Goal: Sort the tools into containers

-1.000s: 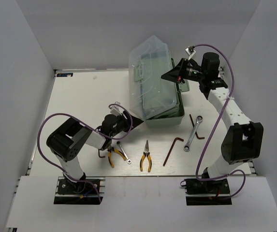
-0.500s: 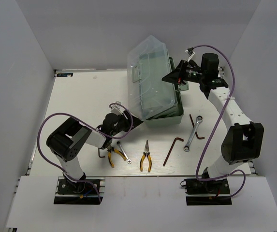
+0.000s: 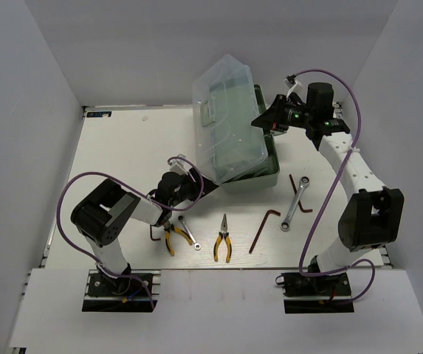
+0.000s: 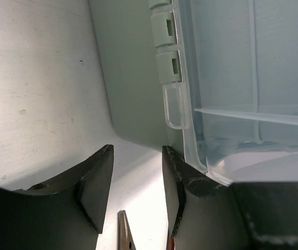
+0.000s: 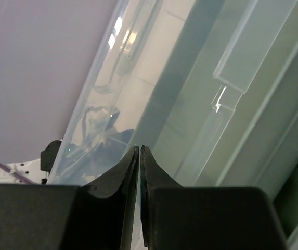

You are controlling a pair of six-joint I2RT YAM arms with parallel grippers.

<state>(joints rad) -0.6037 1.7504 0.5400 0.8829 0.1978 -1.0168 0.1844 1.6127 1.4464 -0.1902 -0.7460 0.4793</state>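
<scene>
The pale green toolbox base (image 3: 261, 178) stands mid-table with its clear lid (image 3: 224, 110) raised and tilted left. My right gripper (image 3: 260, 119) is shut and empty against the clear lid (image 5: 118, 88), and a green tray (image 5: 258, 109) shows behind it. My left gripper (image 3: 210, 185) is open and empty at the box's near-left corner, with the green wall (image 4: 133, 78) and the lid (image 4: 242, 78) just ahead of the gripper (image 4: 137, 151). Two yellow pliers (image 3: 174, 238) (image 3: 223, 240), two wrenches (image 3: 295, 200) (image 3: 190, 231) and three hex keys (image 3: 263, 228) (image 3: 294, 184) (image 3: 154, 235) lie on the table.
The tools lie in a row between the arm bases and the toolbox. A pliers tip (image 4: 124, 229) shows under my left jaws. White walls close in the table on the left, back and right.
The right gripper has pushed the lid a little left, tilting the lid further open. The left arm has not moved.
</scene>
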